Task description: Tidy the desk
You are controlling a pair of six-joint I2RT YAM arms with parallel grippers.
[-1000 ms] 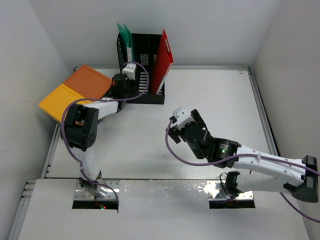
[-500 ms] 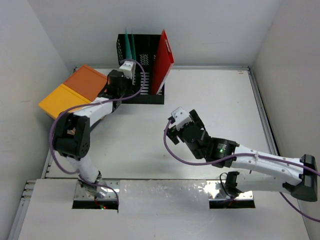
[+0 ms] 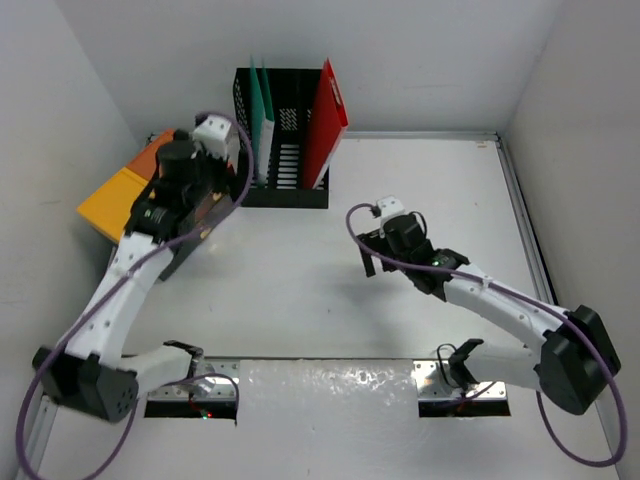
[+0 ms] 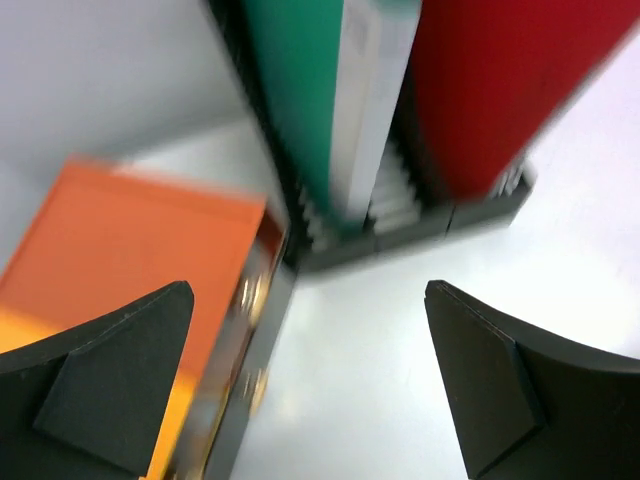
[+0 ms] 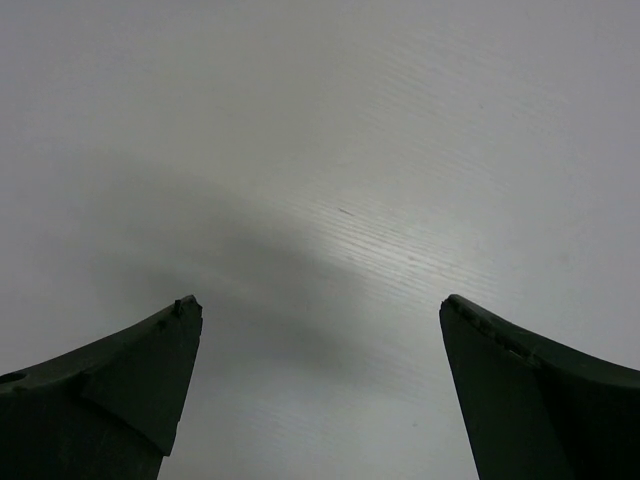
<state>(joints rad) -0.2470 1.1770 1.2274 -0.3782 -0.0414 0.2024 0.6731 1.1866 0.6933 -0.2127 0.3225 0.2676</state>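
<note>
The desk (image 3: 300,290) is a white tabletop with a thin rim. My left gripper (image 3: 195,205) hangs raised over its back left, beside the orange drawer box (image 3: 115,200), open and holding nothing. The left wrist view shows its fingertips (image 4: 170,300) wide apart over bare desk (image 4: 350,380), the box (image 4: 120,240) to the left and the rack ahead. My right gripper (image 3: 372,255) is over the middle of the desk. It is open and empty too, with only white surface (image 5: 320,200) between its fingers (image 5: 170,330).
A black mesh file rack (image 3: 290,192) stands at the back centre, holding an upright green folder (image 3: 262,110) and a leaning red folder (image 3: 328,120). The same green folder (image 4: 300,90) and red folder (image 4: 500,80) appear ahead of the left gripper. Walls close in on the left, back and right.
The left gripper opened, left the green folder upright in the rack, then drew back leftward and up. The right gripper shifted slightly right, moved down and opened a little wider.
</note>
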